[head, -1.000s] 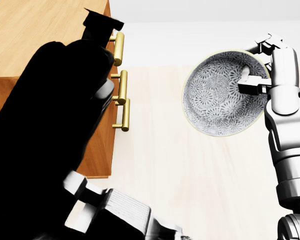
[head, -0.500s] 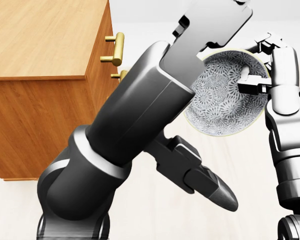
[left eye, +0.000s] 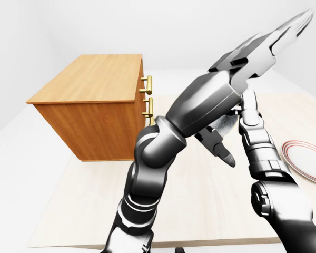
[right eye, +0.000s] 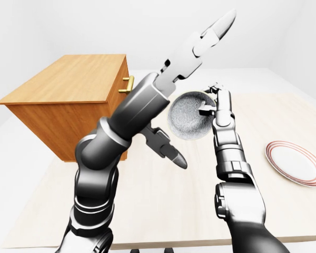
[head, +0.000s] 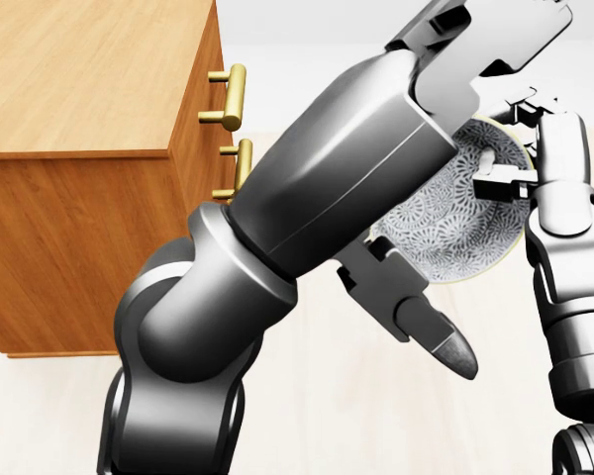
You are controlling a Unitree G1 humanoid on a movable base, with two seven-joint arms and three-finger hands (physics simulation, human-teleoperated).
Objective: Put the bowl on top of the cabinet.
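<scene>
- The pale wooden table (right eye: 163,211) takes up the lower part of both eye views, and everything else sits on it or hangs over it.
- The cabinet (left eye: 89,84) is a wooden box on the left of the views. Its flat top is bare wood.
- The left arm cuts diagonally across the middle of the head view and blocks a good chunk of it. The left hand (right eye: 187,55) is spread wide and grips nothing: one finger points up and right, and another sticks down toward the table.
- The right arm comes up from the bottom right. The right hand (head: 535,148) pinches the bowl's rim, with one finger (head: 495,183) inside and the others behind the edge.
- The bowl (right eye: 188,118) has a grey pattern inside. It is held up in the air, tipped on edge with its inside facing the cameras. It is right of the cabinet and apart from it, not on top.
- A white plate (right eye: 297,163) with red rings lies flat on the table at the far right.
- Brass handles (head: 233,94) stick out from the cabinet's right face.
</scene>
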